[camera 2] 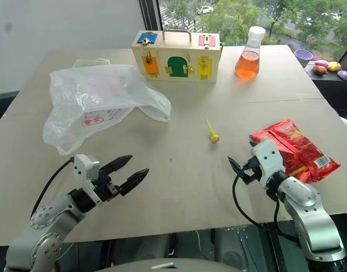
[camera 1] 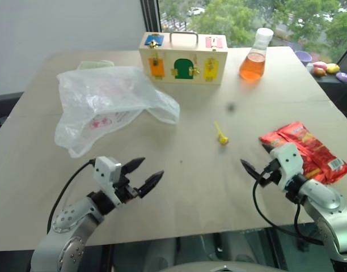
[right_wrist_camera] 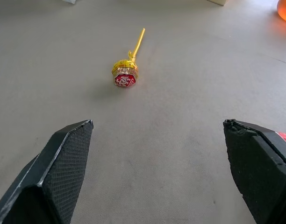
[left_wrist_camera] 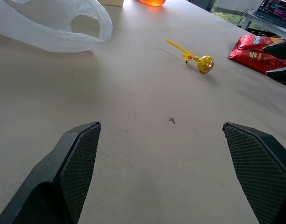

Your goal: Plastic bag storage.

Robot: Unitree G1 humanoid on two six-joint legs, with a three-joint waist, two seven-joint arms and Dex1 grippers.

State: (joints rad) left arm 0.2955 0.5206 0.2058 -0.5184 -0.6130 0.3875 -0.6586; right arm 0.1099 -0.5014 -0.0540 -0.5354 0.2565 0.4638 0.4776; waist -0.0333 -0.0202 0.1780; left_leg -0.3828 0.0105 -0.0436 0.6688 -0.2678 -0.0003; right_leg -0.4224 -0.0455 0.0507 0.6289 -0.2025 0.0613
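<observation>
Two grippers hover low over the near edge of the counter, each with its jaws spread wide and holding nothing. The left gripper sits toward the near left corner, aimed inward across the bare surface; the right gripper sits toward the near right corner, aimed back toward the middle. The plastic bag lies crumpled on the left half of the counter, well apart from both grippers, its far end near the wooden box that stands at the far edge. An orange-filled flask stands just beside the box toward the far right corner. A yellow lollipop lies near the middle. A red snack packet lies by the right edge, just beside the right gripper.
</observation>
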